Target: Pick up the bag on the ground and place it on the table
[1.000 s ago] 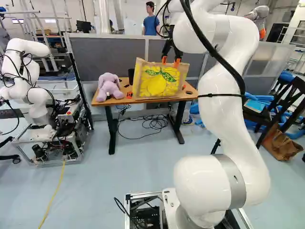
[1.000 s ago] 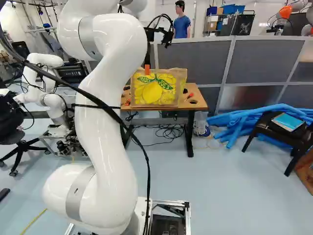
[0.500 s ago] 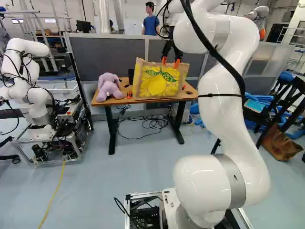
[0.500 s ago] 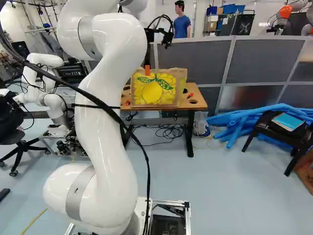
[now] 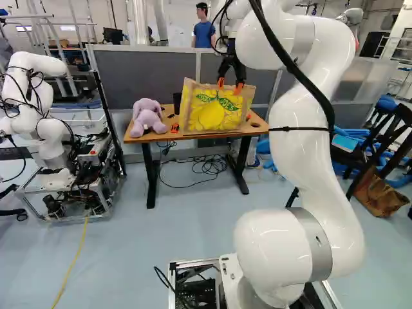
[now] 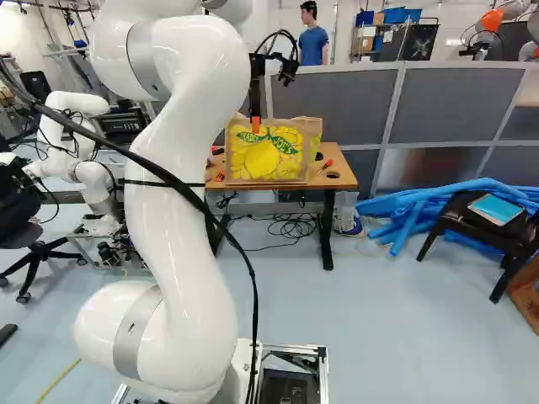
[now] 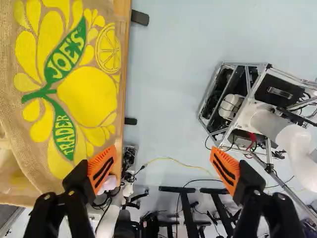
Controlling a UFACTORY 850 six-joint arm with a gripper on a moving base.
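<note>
The gripper [image 7: 163, 156] stands wide open with nothing between its fingers; one finger is close beside the lemon-printed bag [image 5: 215, 111], though whether they touch cannot be told. In the left base view the fingers are at the bag's top edge. The bag itself stands roughly upright on the table [image 6: 341, 160], beside a purple plush toy [image 5: 147, 117]. The bag is not yet grasped, so the task is not yet finished. What comes next, by this reading, is grasping the bag by its top edge.
</note>
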